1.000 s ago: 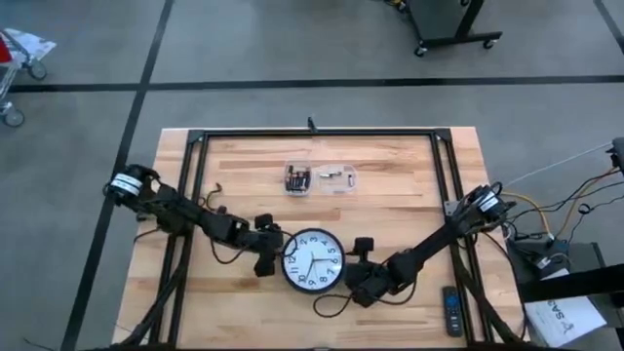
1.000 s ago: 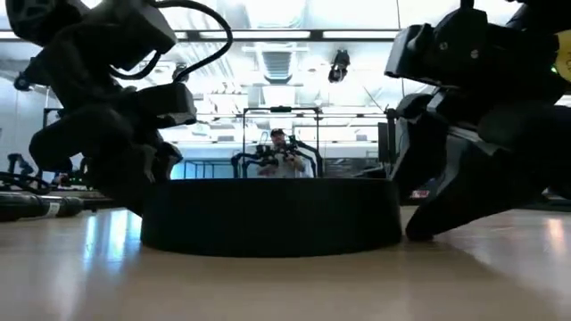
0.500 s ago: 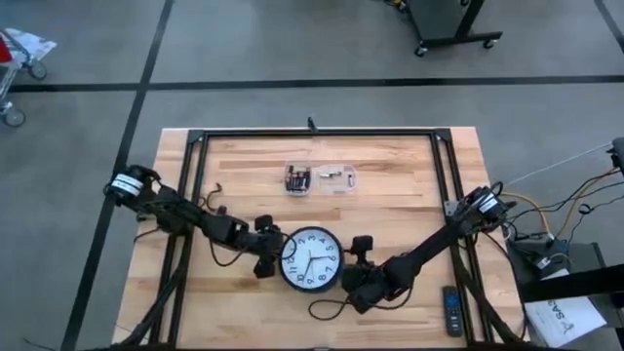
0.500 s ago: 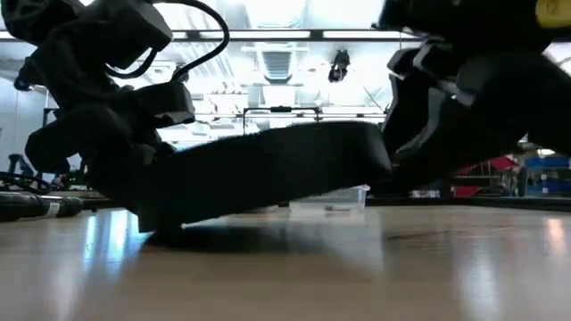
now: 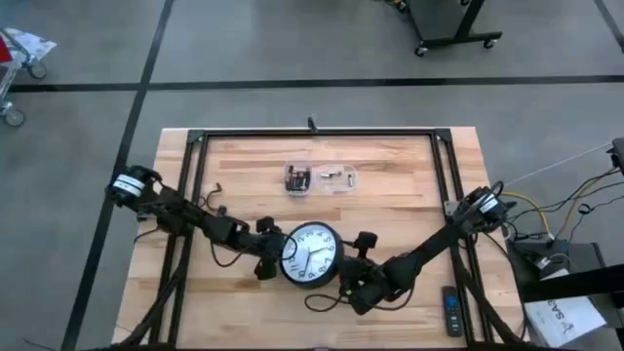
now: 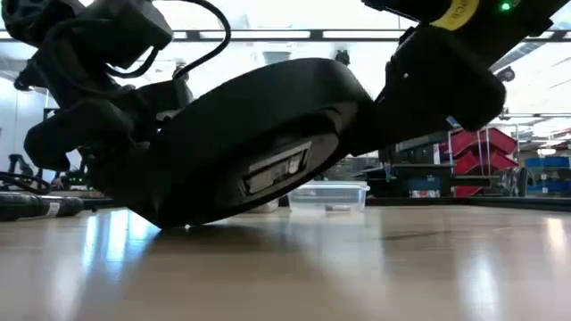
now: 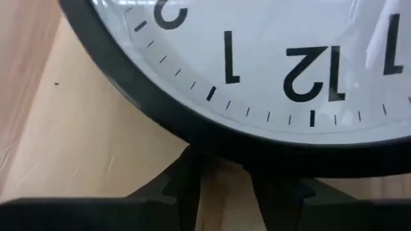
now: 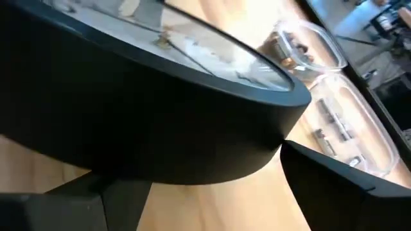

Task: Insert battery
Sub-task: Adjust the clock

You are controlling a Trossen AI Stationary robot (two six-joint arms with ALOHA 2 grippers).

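While you look down from above, you see the clock (image 5: 312, 254) near the front middle of the wooden table (image 5: 390, 210), face up, with an arm on each side of it. Your left gripper (image 5: 270, 255) sits at the clock's left edge and your right gripper (image 5: 349, 276) at its right edge, slightly nearer the front.

From table height, the clock (image 6: 254, 143) is tilted: its left edge rests on the table (image 6: 357, 267) and its right edge is raised clear of the wood, so the dark back faces the low camera. A pale rectangular panel (image 6: 277, 168) shows on that back (whether it holds a battery you cannot tell).

Your right gripper's fingers are clamped on the raised right rim, one dark finger (image 8: 334, 176) showing just beside the black rim (image 8: 160, 122) in the right wrist view. Your left gripper's two fingers (image 7: 183, 183) stand close together just under the clock's rim beside the 12 and 1 numerals (image 7: 282, 70); whether they actually pinch the rim or only rest against it cannot be told.

Farther back, near the table's middle, two clear containers lie side by side: the left container (image 5: 297, 178) holds dark items, the right container (image 5: 338, 177) a few small pale pieces.
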